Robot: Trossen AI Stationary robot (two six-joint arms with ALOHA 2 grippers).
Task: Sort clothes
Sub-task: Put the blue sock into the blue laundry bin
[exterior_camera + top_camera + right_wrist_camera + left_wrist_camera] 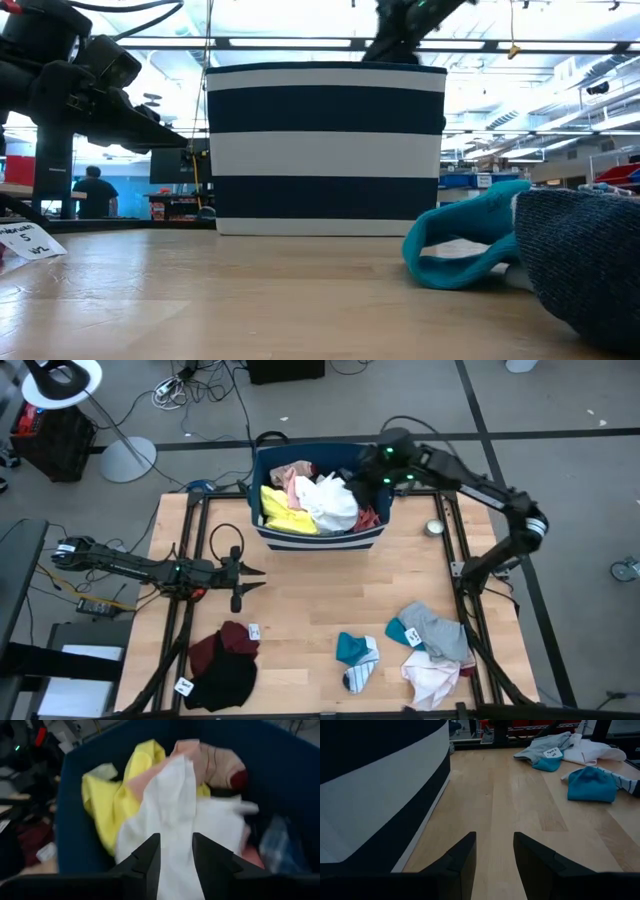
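Observation:
The navy bin with white stripes (322, 540) stands at the table's far middle. In it lie a white garment (175, 815), a yellow one (110, 795) and a pink one (210, 760). My right gripper (176, 865) hangs open above the white garment, clear of it, over the bin's right half (362, 482). My left gripper (495, 865) stands open and empty, low over the table left of the middle (252, 578), beside the bin's wall (380, 785). More clothes lie flat on the table: a maroon and a black piece (225, 660), teal and striped socks (355, 655), and a grey, teal and pale pile (435, 645).
Bare wood lies between the bin and the clothes along the near edge. A small round metal object (434, 527) sits right of the bin. White paper tags (254, 630) lie by the maroon piece. In the low view a teal sock (470, 250) and the dark navy end of the striped sock lie close.

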